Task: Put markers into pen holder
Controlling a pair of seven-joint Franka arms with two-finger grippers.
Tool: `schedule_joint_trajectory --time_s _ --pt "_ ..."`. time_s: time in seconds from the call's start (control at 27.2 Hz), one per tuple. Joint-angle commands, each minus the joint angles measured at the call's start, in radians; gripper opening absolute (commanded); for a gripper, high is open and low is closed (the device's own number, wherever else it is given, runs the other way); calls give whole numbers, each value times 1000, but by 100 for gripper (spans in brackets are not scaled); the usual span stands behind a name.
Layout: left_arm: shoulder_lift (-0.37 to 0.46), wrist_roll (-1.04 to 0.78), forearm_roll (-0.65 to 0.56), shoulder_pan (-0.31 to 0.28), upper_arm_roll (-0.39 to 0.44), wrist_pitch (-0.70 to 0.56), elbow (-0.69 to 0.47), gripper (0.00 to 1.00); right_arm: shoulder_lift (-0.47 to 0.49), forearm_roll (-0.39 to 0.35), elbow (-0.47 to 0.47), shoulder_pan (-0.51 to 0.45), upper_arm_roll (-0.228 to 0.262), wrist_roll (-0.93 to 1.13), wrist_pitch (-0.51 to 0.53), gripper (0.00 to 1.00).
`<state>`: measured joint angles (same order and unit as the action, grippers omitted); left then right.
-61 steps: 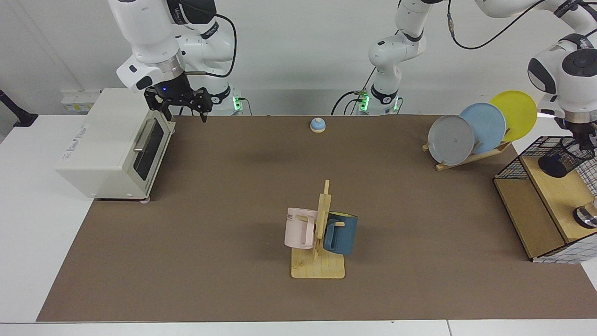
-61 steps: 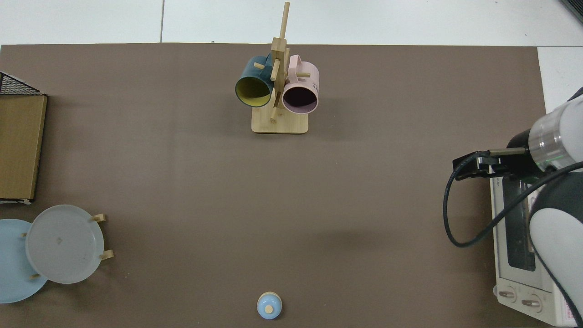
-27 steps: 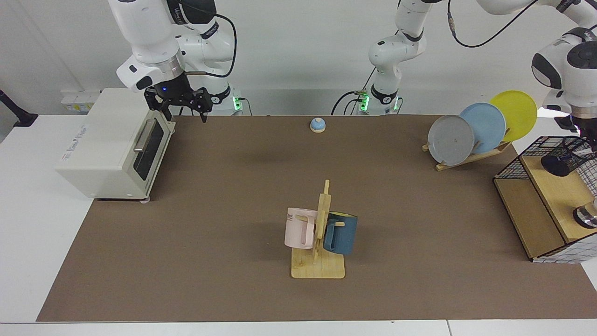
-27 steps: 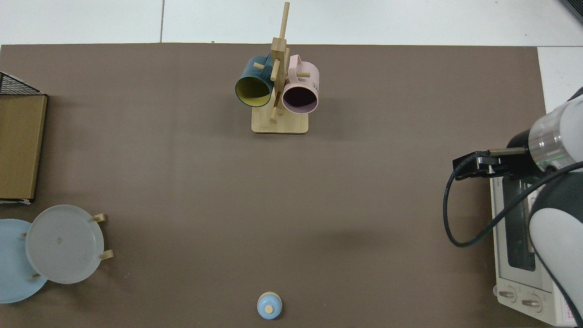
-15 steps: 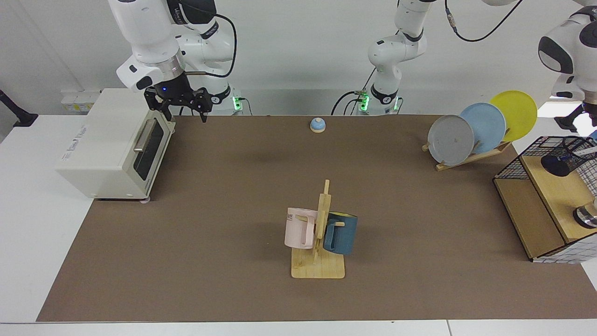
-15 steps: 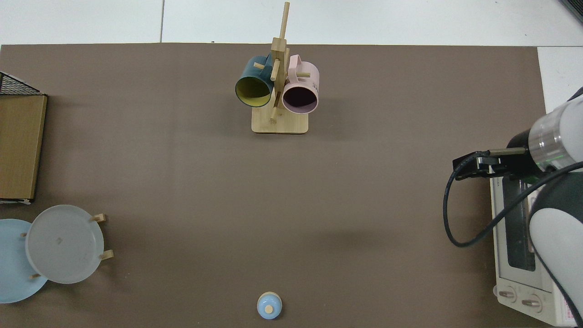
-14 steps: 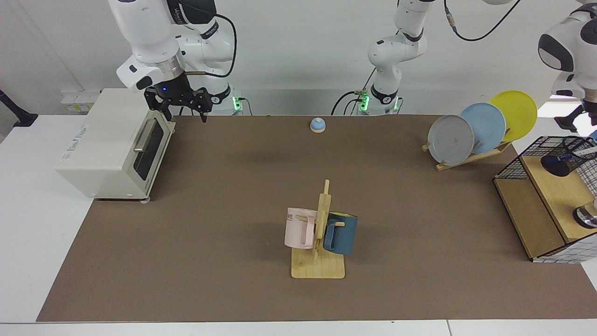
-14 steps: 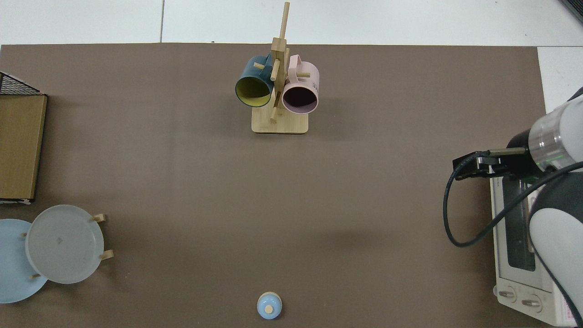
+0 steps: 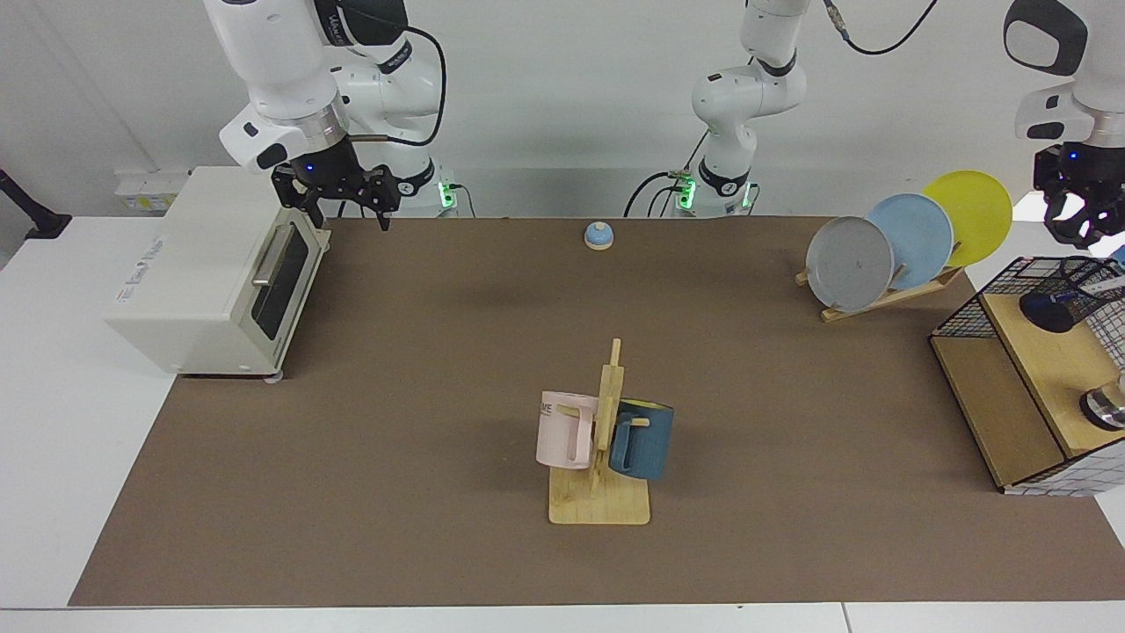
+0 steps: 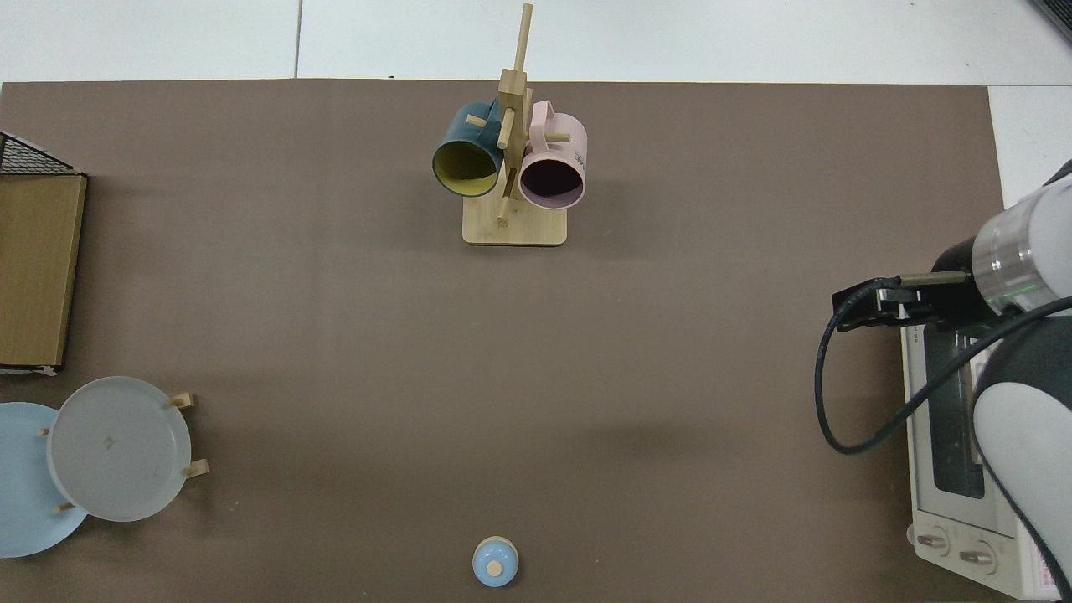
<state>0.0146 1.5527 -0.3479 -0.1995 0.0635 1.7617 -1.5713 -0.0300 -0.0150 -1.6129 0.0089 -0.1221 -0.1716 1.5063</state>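
Observation:
The pen holder (image 9: 1057, 304), a small black mesh cup, leans on the wooden shelf of the wire rack at the far right of the facing view. A white marker (image 9: 1098, 286) with a blue end sticks out of its mouth, and nothing grips it. My left gripper (image 9: 1079, 230) hangs open a short way above the holder, apart from the marker. My right gripper (image 9: 345, 211) is open and waits over the front top corner of the toaster oven; it shows in the top view as the right gripper (image 10: 864, 306). The holder and marker are outside the top view.
A white toaster oven (image 9: 211, 272) stands at the left. A wooden mug tree (image 9: 602, 457) with a pink and a blue mug stands mid-table. A plate rack (image 9: 905, 246), a small blue bell (image 9: 598, 235) and the wire rack with wooden shelves (image 9: 1002, 396) fill the far side and right.
My left gripper has risen from the pen holder's mouth and opened, leaving the marker in the holder. The right arm has not moved.

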Motion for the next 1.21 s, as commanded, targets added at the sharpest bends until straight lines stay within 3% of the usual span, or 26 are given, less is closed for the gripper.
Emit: schedule_joint_trajectory --time_s 0.0,0.11,0.22,0.26,0.29,0.33,0.59,0.77,1.18 --pt "-28 -204 105 37 9 -145 7 69 9 -2 11 -15 -10 26 11 100" --pt "-42 -331 162 37 -10 -200 7 79 9 -2 11 -15 -10 26 11 100" --pt "-48 -443 222 37 -33 -255 5 81 9 -2 11 -15 -10 26 11 100" --pt "-53 -480 237 37 -40 -269 5 86 9 -2 11 -15 -10 26 11 100" --pt "-58 -517 257 37 -45 -284 4 99 9 -2 11 -15 -10 26 11 100" --pt "-59 -552 283 37 -53 -297 2 100 9 -2 11 -15 -10 24 11 100" --pt "-87 -943 372 46 -163 -340 -9 100 9 -2 11 -15 -10 26 11 100" --pt "-87 -1158 392 111 -174 -329 -4 100 7 -2 11 -15 -10 26 11 100" --pt "-53 -1254 420 175 -156 -338 37 100 9 -2 11 -15 -10 26 11 100"
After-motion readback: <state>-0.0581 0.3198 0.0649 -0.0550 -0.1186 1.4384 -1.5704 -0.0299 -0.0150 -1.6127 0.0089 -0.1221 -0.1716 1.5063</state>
